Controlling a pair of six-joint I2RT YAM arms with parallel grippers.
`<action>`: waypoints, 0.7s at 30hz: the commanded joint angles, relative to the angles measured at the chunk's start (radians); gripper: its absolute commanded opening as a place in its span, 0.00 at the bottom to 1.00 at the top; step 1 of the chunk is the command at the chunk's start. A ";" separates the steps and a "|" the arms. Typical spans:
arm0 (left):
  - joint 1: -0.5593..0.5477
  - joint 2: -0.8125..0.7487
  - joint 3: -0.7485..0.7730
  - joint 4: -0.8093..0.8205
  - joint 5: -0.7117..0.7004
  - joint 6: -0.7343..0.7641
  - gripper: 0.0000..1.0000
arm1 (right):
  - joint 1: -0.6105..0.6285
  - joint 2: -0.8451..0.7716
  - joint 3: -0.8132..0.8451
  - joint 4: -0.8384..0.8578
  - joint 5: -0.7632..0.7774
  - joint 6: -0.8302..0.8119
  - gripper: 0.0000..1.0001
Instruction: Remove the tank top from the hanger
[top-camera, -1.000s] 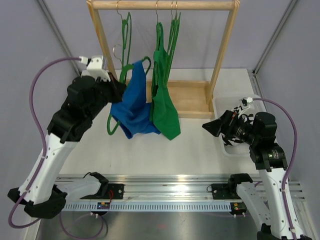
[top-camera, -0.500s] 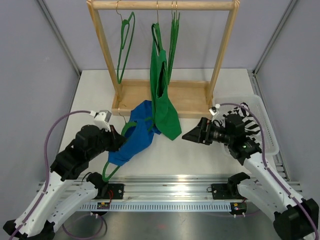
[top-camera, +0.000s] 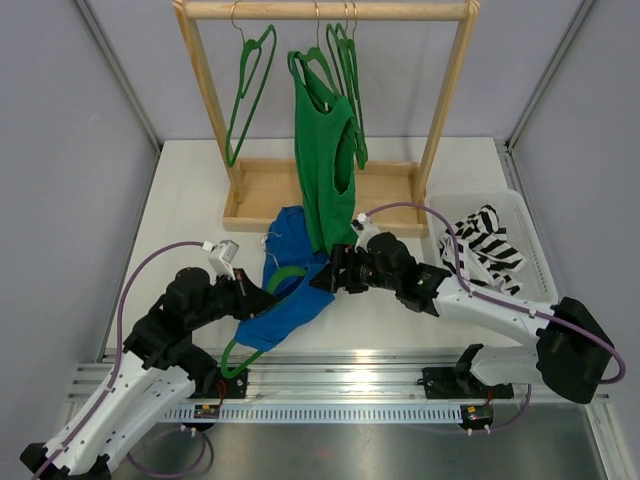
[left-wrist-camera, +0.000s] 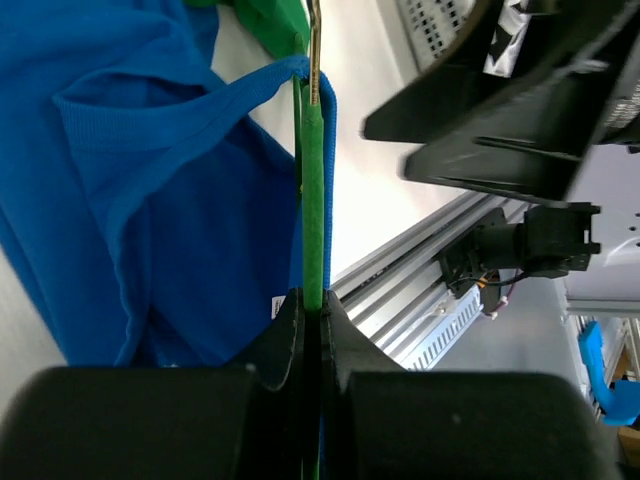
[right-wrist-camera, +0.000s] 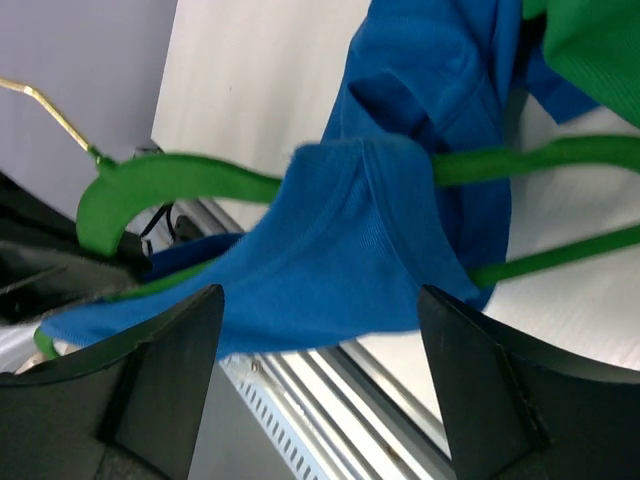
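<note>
Grey walls (top-camera: 60, 150) close round a white worktop (top-camera: 190, 190) whose near edge carries an aluminium rail (top-camera: 340, 372). Just beyond that rail, left of the middle of the near edge, the left gripper (top-camera: 256, 297) is clamped tight on the green hanger (top-camera: 284, 277). Its wrist view shows both jaws pressed flat against the hanger's thin bar, with the brass hook (left-wrist-camera: 314, 50) pointing away from them. The blue tank top (top-camera: 292, 305) is on that hanger, one shoulder strap looped over the bar close to the hook. The rest of the cloth sags low over the worktop between the two grippers. The right gripper (top-camera: 323, 279) comes in from the right-hand side at the garment's upper part, its jaws standing wide apart. In its wrist view a bunched fold of blue fabric draped over the hanger's arm sits framed between the two fingers (right-wrist-camera: 165, 380); whether either one touches it cannot be told. Farther right, by the right edge, a clear bin (top-camera: 537, 255) holds a black-and-white striped garment (top-camera: 485, 245). Along the far edge stands a wooden rack (top-camera: 325, 10). From its top rail a green tank top (top-camera: 320, 170) hangs on its own hanger, hem just beside the blue one, with bare green hangers (top-camera: 248, 85) on either side.
</note>
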 joint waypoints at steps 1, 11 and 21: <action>-0.006 -0.004 -0.003 0.139 0.092 -0.031 0.00 | 0.044 0.073 0.098 0.073 0.153 -0.025 0.84; -0.006 -0.011 0.033 0.066 0.033 0.020 0.00 | 0.067 0.139 0.158 -0.002 0.274 -0.066 0.03; -0.006 -0.008 0.085 -0.028 -0.049 0.057 0.00 | 0.066 0.077 0.137 -0.157 0.493 -0.089 0.00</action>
